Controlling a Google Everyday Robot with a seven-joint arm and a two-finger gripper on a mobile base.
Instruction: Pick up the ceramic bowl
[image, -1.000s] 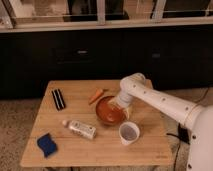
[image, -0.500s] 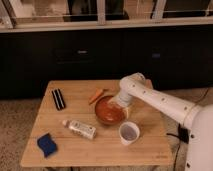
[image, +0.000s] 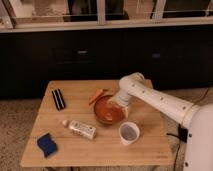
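Note:
The ceramic bowl (image: 107, 111), round, shallow and glossy orange-brown, sits near the middle of the wooden table (image: 150, 150). My white arm reaches in from the right and bends down to it. The gripper (image: 118, 103) hangs low over the bowl's far right rim, open, at or just above the edge. Whether it touches the rim cannot be made out. The bowl rests flat on the table.
A white cup (image: 129, 133) with a dark inside stands just in front and right of the bowl. An orange carrot (image: 96, 95) lies behind it. A white bottle (image: 81, 129) lies to the left, a blue sponge (image: 46, 144) at front left, a black bar (image: 58, 99) at back left.

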